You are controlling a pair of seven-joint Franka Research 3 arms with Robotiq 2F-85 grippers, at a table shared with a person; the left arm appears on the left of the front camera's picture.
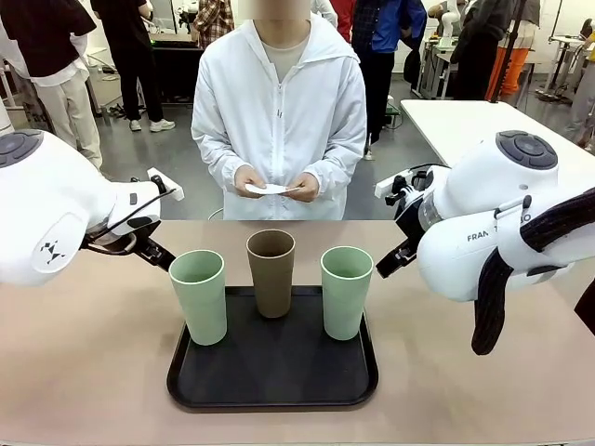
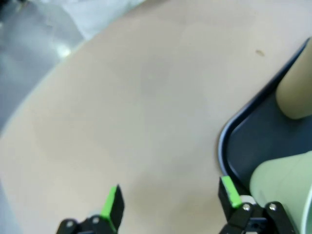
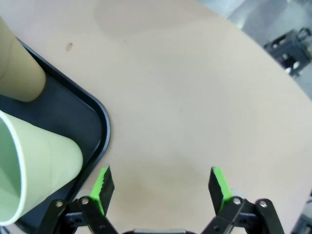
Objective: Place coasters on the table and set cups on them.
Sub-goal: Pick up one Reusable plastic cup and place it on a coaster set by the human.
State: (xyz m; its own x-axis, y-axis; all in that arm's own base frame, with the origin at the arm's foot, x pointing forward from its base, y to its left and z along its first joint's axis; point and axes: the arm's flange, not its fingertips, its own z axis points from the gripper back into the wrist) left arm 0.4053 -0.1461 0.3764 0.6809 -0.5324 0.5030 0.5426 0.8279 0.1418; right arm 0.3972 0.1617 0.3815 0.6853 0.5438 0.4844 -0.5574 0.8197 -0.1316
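Three cups stand in a row on a black tray (image 1: 270,386) at the near middle of the table (image 1: 84,372): the left green cup (image 1: 198,295), the brown cup (image 1: 271,271) a little farther back, and the right green cup (image 1: 346,291). Each is upright with its long axis vertical, mouth up, tapering to the base. At the far side a person (image 1: 279,102) holds the white coasters (image 1: 267,190) roughly flat in both hands (image 1: 302,189), above the table's far edge; how many cannot be told. None lies on the table yet.

The left gripper (image 2: 170,195) hovers wide and empty over bare table just left of the tray. The right gripper (image 3: 161,181), likewise released, hovers just right of it.

The step in hand looks to be laying the coasters. Each is best set flat on bare table, clear of the tray and well apart from the next, so a cup can land centred. A cup is then likely best taken across its sides below the rim and kept upright.
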